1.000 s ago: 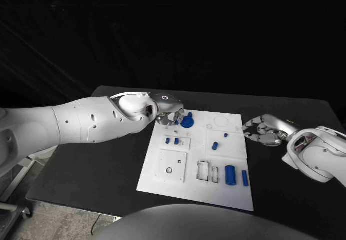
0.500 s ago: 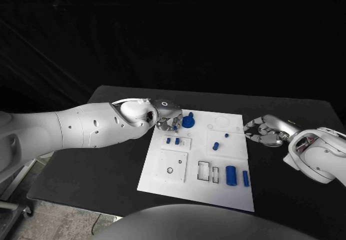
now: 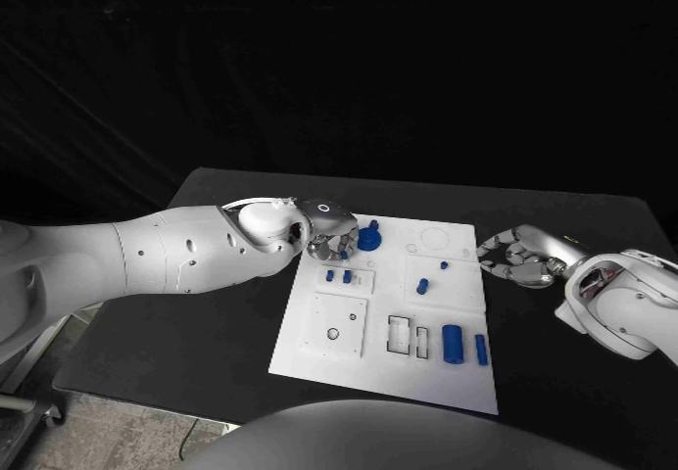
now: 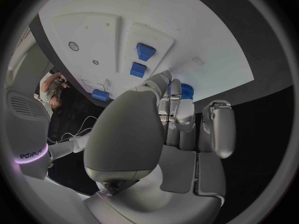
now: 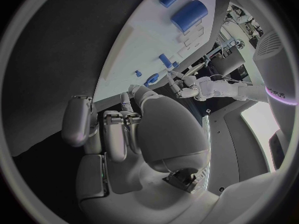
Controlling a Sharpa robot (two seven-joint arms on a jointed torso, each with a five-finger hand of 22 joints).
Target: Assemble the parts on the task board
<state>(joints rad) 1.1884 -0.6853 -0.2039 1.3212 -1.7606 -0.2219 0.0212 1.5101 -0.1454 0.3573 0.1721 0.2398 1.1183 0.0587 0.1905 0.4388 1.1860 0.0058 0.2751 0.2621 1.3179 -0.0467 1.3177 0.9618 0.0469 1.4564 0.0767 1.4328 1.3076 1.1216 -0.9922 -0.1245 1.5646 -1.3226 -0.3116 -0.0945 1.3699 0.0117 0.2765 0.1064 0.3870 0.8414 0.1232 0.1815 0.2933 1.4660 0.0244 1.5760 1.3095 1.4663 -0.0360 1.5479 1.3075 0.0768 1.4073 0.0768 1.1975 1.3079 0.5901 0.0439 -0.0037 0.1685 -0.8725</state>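
The white task board [image 3: 354, 338] lies mid-table. A round blue part [image 3: 368, 238] stands near its far left corner. My left hand [image 3: 332, 238] hovers just beside it, over the board's left edge. In the left wrist view the fingertips [image 4: 177, 90] reach right up to that blue part [image 4: 186, 89], with the thumb close against them. Whether anything is pinched is hidden. Two small blue pegs [image 3: 338, 276] stand just below the hand. My right hand [image 3: 514, 258] hangs off the board's right edge, its fingers curled in on nothing.
More blue parts are on the board: a peg [image 3: 421, 286], a tiny piece [image 3: 442, 264], a thick cylinder [image 3: 451, 343] and a slim one [image 3: 480, 350]. Two rectangular slots [image 3: 409, 337] sit beside them. Black table [image 3: 184, 323] surrounds the board.
My left hand has slid slightly toward the near side, beside the round blue part, which stayed in place. The right hand has not moved.
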